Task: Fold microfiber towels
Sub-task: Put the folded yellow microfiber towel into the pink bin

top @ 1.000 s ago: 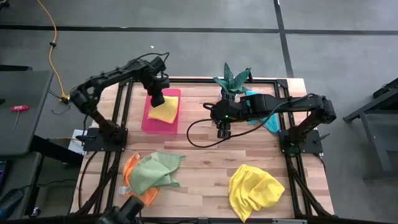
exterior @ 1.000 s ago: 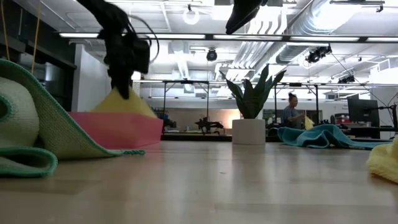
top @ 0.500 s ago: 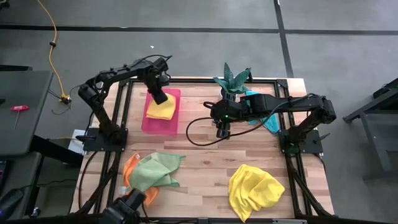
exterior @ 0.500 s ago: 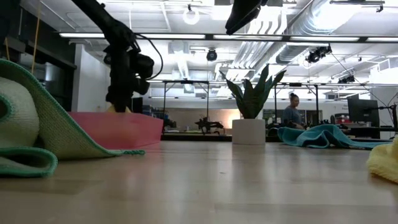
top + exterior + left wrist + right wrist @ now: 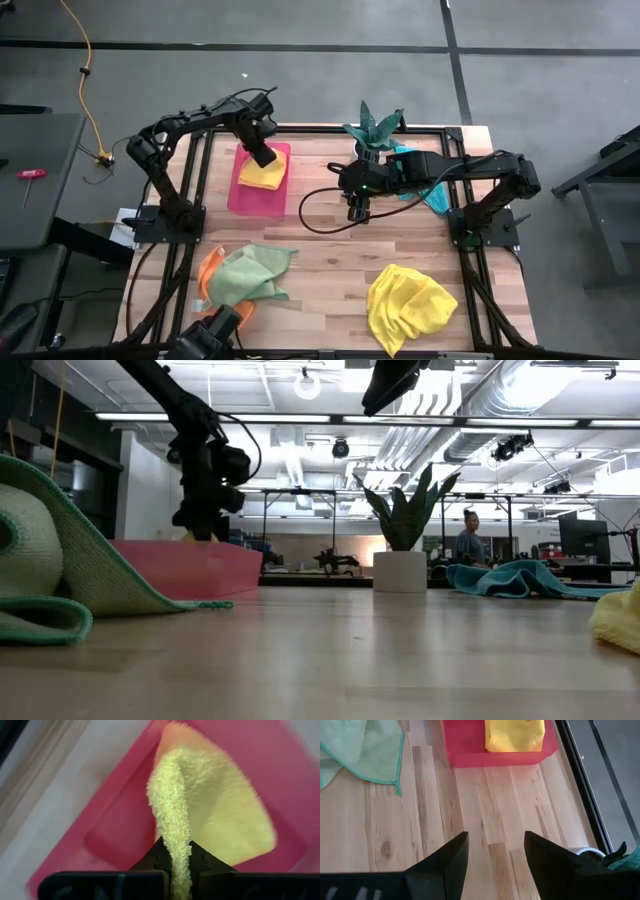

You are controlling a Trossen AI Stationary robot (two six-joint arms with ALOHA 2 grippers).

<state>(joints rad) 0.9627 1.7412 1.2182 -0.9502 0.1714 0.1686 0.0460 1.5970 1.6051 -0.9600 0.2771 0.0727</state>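
A folded yellow towel (image 5: 263, 177) lies in the pink tray (image 5: 240, 197) at the back left. My left gripper (image 5: 261, 153) stands over the towel's far edge, shut on it. My right gripper (image 5: 358, 212) hangs open and empty above the table's middle; its wrist view shows the gap (image 5: 495, 851) and the tray (image 5: 470, 750) ahead. A light green towel (image 5: 247, 274) lies crumpled on an orange towel (image 5: 209, 287) at the front left. A second yellow towel (image 5: 408, 303) lies bunched at the front right. A teal towel (image 5: 432, 193) lies at the back right, partly under my right arm. My left gripper pinches a raised, bunched ridge of the yellow towel (image 5: 179, 855) between its two fingers, at the towel's far edge. The fingers come from above, slanting down. The ridge rises to the fingers while the rest of the towel (image 5: 225, 815) lies flat in the tray.
A potted plant (image 5: 372, 130) stands at the back centre, next to my right arm. The pink tray's wall (image 5: 190, 565) hides the towel in the low view. Bare wood (image 5: 330, 260) lies between the two front piles. A person (image 5: 467, 540) shows in the room behind.
My left gripper has gone down and a little toward the far edge, still shut on the yellow towel. The towel, which stood up as a peak above the tray wall, has sunk down and now lies mostly flat in the tray.
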